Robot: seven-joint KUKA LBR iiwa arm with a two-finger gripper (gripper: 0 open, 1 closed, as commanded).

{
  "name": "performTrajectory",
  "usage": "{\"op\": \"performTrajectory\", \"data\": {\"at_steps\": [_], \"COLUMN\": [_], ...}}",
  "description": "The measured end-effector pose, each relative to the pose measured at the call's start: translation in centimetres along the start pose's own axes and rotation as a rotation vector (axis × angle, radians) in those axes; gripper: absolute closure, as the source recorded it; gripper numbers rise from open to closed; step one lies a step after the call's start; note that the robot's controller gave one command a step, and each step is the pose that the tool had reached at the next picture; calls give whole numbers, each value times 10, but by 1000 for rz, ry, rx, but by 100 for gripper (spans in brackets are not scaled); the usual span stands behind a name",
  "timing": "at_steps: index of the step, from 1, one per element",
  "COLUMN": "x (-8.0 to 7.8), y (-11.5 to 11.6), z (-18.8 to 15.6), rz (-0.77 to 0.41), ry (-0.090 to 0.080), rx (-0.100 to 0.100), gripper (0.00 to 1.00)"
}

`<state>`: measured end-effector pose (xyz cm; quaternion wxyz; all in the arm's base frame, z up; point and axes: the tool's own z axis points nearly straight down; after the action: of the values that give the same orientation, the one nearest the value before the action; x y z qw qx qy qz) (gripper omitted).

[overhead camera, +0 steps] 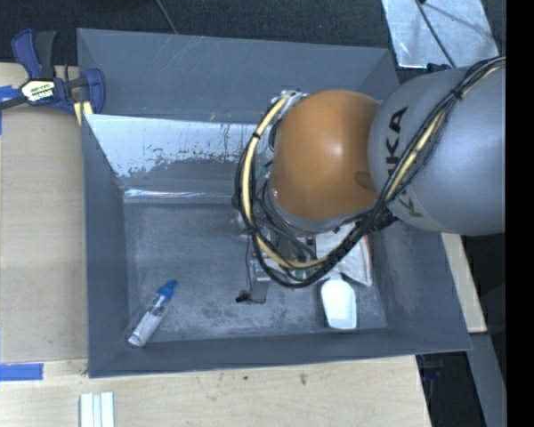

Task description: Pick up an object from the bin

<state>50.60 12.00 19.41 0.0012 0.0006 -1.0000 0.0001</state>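
The pick looks not yet made: the gripper (256, 285) hangs low over the bare middle floor of the grey metal bin (102, 238), its opening impossible to tell and nothing seen in its grasp, with a white rounded plastic block (339, 305) just beside it and a clear tube with a blue cap (153, 314) lying well apart.

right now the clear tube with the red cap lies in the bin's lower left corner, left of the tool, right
Not quite: the cap is blue, not red. The camera view shows the clear tube lying in the lower left corner of the bin, left of the tool.
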Motion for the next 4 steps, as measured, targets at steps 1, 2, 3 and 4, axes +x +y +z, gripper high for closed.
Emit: {"op": "performTrajectory", "data": {"at_steps": [1,2,3,4], "x": [-18,-26,-77,-96], "y": [10,-11,-50,-79], "z": [7,-21,-43,-26], "rz": [-105,-322,-290,-305], "ry": [-8,4,-9,-14], "rx": [0,-2,0,1], "gripper": [0,0,0,0]}}
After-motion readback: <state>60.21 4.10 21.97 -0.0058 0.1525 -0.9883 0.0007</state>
